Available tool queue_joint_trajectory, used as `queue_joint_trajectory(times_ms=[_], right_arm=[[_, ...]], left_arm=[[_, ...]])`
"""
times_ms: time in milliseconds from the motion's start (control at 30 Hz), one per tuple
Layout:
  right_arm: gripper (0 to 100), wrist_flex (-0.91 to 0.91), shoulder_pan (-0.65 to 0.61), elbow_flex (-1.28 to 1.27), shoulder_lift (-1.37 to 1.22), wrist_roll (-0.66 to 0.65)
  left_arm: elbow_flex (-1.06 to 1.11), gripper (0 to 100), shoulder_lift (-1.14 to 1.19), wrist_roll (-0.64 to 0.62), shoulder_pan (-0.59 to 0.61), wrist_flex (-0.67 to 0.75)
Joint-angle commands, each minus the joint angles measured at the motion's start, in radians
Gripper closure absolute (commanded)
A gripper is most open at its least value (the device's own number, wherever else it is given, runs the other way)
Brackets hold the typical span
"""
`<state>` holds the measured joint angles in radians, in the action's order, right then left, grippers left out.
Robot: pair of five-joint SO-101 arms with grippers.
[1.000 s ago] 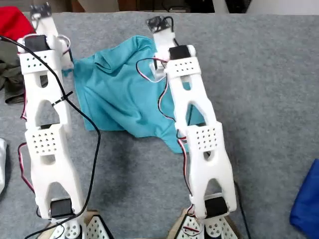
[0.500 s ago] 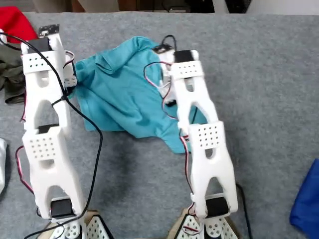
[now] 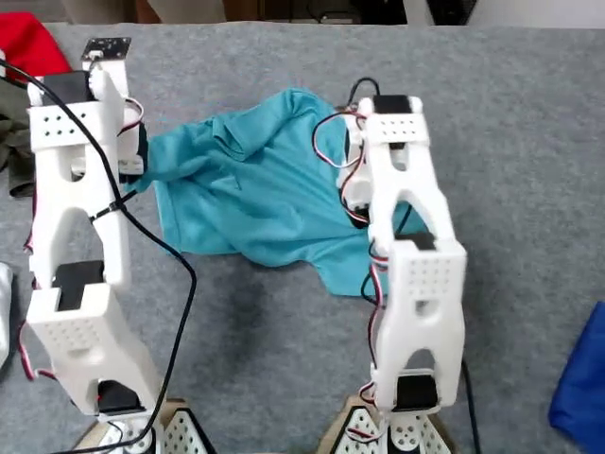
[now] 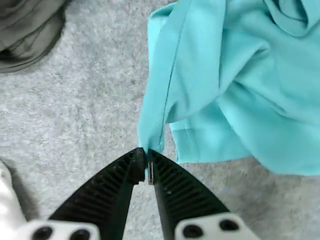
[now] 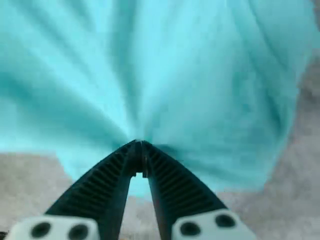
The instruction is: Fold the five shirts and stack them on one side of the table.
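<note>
Two grippers are each clamped on the same teal shirt [image 3: 255,189], which lies crumpled and spread on the grey table [image 3: 510,142] between the two arms. The left gripper [image 4: 146,167] has its black ribbed jaws closed on a folded edge at the shirt's corner. From that pinch the cloth runs away from the tips and widens into the rumpled body of the shirt. Beyond this gripper's tips and off to one side, an olive-green garment [image 4: 30,25] lies bunched on the table, apart from the teal cloth. The right gripper [image 5: 140,162] is pressed shut on a gathered pleat of the shirt, with folds fanning out from its tips and grey table showing to either side of its jaws. In the high view, a red garment [image 3: 24,43] lies at the far corner beyond the left arm. A blue garment [image 3: 581,378] lies at the table edge, well out from the right arm and nearer its base than its gripper.
</note>
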<state>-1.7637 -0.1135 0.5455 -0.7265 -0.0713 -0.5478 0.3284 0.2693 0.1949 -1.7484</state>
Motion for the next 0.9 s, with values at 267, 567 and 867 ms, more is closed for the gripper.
queue_joint_trajectory(times_ms=[267, 567, 867], right_arm=[[99.3, 0.037, 0.025, -0.153, 0.467, -0.080], [96.7, 0.296, -0.027, -0.117, 0.415, -0.080], [82.0, 0.344, -0.252, 0.226, 0.122, -0.080]], left_arm=[[0.141, 98, -0.150, 0.044, 0.012, -0.011], [0.233, 98, -0.183, 0.040, 0.012, -0.011], [0.301, 98, -0.226, 0.014, -0.017, -0.011]])
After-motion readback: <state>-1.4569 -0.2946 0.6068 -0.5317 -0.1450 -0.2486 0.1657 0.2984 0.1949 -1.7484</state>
